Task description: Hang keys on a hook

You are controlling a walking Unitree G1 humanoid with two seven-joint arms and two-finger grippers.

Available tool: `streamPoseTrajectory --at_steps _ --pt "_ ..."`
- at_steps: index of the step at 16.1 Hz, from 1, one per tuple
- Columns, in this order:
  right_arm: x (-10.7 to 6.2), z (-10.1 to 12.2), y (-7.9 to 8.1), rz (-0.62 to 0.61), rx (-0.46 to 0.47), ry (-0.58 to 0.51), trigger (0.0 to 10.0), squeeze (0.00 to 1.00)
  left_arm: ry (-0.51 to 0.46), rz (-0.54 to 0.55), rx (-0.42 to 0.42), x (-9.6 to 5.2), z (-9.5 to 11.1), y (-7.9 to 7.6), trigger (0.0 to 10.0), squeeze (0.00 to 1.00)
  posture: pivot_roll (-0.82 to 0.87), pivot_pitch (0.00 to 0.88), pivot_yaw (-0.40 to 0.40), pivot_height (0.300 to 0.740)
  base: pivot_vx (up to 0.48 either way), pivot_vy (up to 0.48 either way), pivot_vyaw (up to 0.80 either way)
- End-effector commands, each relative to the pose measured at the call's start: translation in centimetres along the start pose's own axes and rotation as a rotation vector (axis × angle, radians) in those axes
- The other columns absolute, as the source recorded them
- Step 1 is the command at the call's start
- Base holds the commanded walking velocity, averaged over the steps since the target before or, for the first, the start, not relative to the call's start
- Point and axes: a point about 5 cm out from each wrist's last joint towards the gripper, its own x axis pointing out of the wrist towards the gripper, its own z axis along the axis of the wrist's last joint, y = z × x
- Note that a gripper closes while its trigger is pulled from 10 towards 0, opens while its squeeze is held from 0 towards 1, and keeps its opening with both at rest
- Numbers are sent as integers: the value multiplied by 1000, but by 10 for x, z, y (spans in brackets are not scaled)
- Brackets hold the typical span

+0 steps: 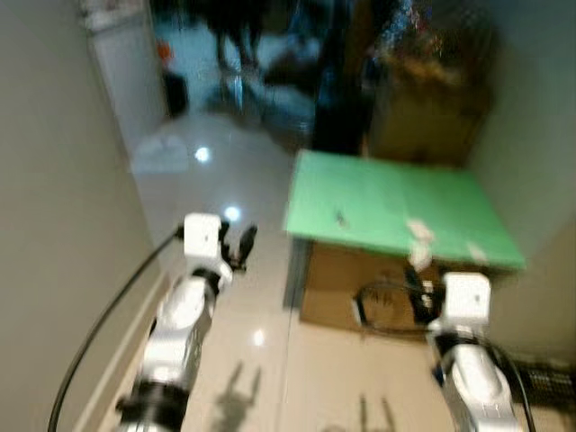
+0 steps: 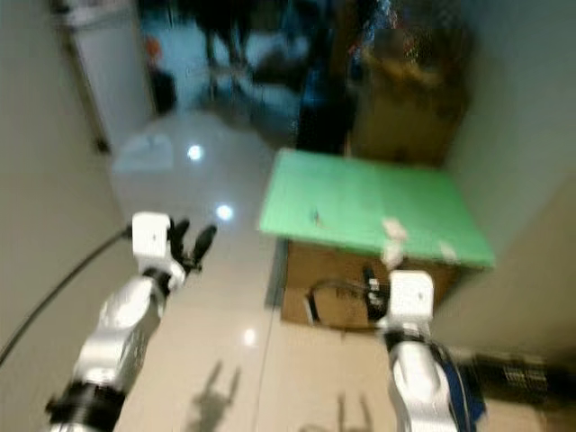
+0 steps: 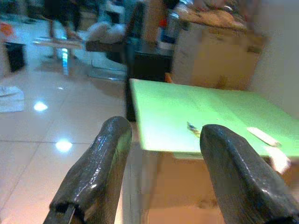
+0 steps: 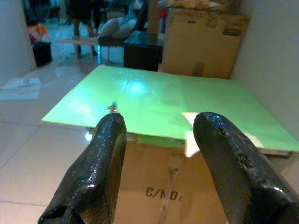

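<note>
Fingers spread and empty on both arms, the robot stands short of a green board [image 1: 396,211] laid over a cardboard box [image 4: 163,186]. The keys [image 4: 112,108], a small dark speck on the board's surface, lie toward its 9 o'clock side, well apart from either gripper. From the right gripper [image 4: 159,163] they sit at about 11 o'clock; from the left gripper [image 3: 161,170] at about 1 o'clock. Too small and blurred to make out ring or blades, they are likely light, hard metal that will slide on the smooth board and dangle loosely once lifted. A pinch across the ring or the bunched blades looks like the surest hold, leaving the ring free for a hook. No hook can be made out.

White scraps of paper [image 1: 418,229] lie on the board toward its 4 o'clock edge. Beyond the board, at 12 o'clock, stands a large brown carton [image 4: 203,44]. A black cable [image 1: 99,324] trails along the left arm beside the wall. Glossy floor tiles [image 1: 252,360] carry lamp glare, and blurred furniture fills the far room.
</note>
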Motion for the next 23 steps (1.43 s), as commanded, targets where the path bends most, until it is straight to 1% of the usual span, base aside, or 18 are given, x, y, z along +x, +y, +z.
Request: streamPoseTrajectory --at_steps 1,2,4,7,11,15,18,20,21,23 --pt "-1 -4 -8 -26 -12 17 10000 224 -11 -39 13 4 4 -10 10000 0 -168 0 -9 740 0 0 -712" --pt "0 -4 -8 -33 -12 21 10000 192 -15 -47 11 5 4 -13 10000 0 -169 0 -9 740 0 0 0" --pt "1 -4 -6 -20 -7 19 10000 176 -23 -61 13 5 4 -17 10000 0 -173 0 -8 740 0 0 0" --pt "1 -4 -5 -7 -7 18 10000 149 -35 -112 25 4 5 -25 10000 0 -178 0 -7 740 445 0 0" --pt "0 -7 -6 2 0 30 10000 122 -30 -87 2 5 4 -24 10000 0 -185 0 -1 740 460 0 0" --pt "0 -8 -5 6 6 30 10000 98 -30 -106 10 4 4 -29 10000 0 -184 0 1 740 469 0 0" --pt "0 -9 -4 8 8 35 10000 67 -29 -112 13 4 3 -30 10000 0 -185 0 4 740 477 0 0" --pt "-1 -10 -4 13 6 39 10000 51 -24 -135 22 2 1 -33 10000 0 -185 0 4 740 476 0 0" --pt "-2 -11 -3 16 5 41 10000 47 -23 -129 6 1 0 -33 10000 0 -184 0 4 740 472 0 0" --pt "-3 -9 -5 -2 21 20 10000 47 -11 -71 -36 1 -2 -27 10000 0 -181 0 3 740 480 0 0"
